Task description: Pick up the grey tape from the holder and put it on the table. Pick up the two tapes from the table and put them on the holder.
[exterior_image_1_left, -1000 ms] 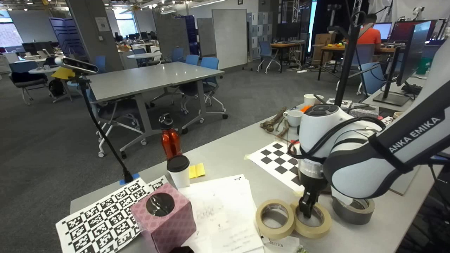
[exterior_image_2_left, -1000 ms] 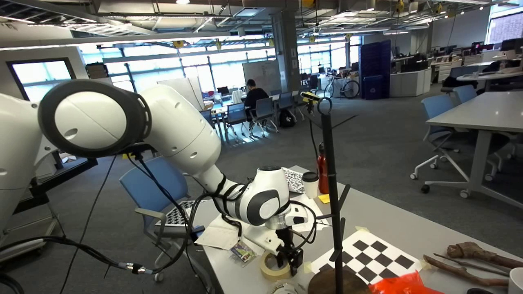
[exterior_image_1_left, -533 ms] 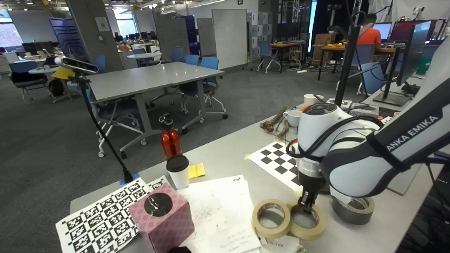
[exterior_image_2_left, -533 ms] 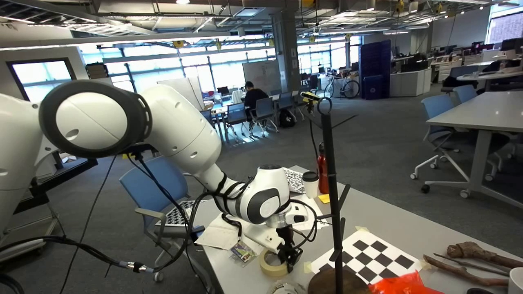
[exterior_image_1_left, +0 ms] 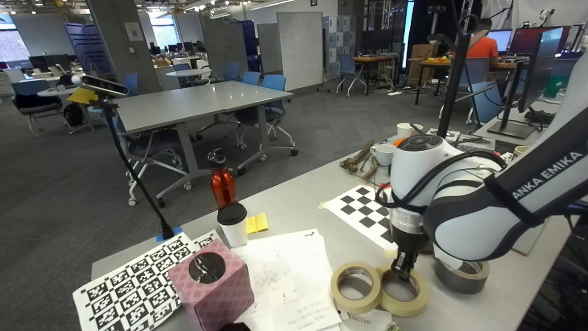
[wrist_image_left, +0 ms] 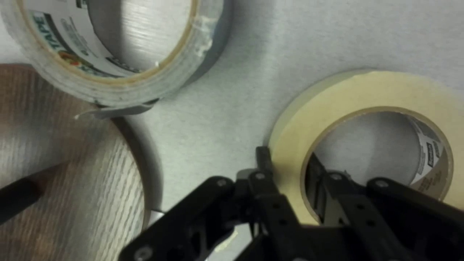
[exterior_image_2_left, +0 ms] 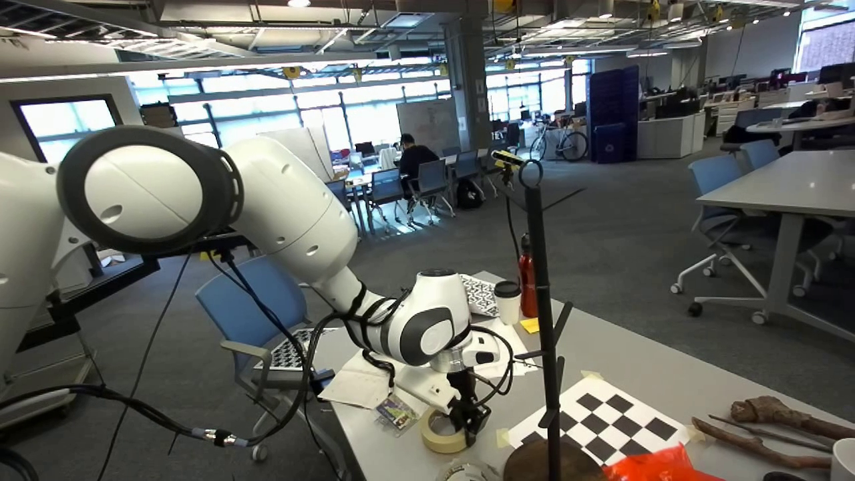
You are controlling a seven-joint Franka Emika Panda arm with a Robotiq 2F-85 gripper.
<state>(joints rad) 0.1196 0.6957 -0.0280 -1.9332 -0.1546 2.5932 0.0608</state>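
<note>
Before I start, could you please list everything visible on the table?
Masking tapes: two, cream, adjacent
Papers: several, white, near masking tapes
Box: one, pink, by papers
Marker sheets: several, black-white, by box
Cup: one, white, by papers
Bottle: one, red, by cup
Notes: count unclear, yellow, by cup
Grey tape: one, grey, near masking tapes
Holder: one, black and brown, by grey tape
Checkerboard: one, black-white, by holder
Sticks: several, brown, by checkerboard
Mugs: at least two, white, by sticks
Unclear item: one, red, by holder
Arm: one, white, overhead
End effector: one, black, gripping one masking tape
</note>
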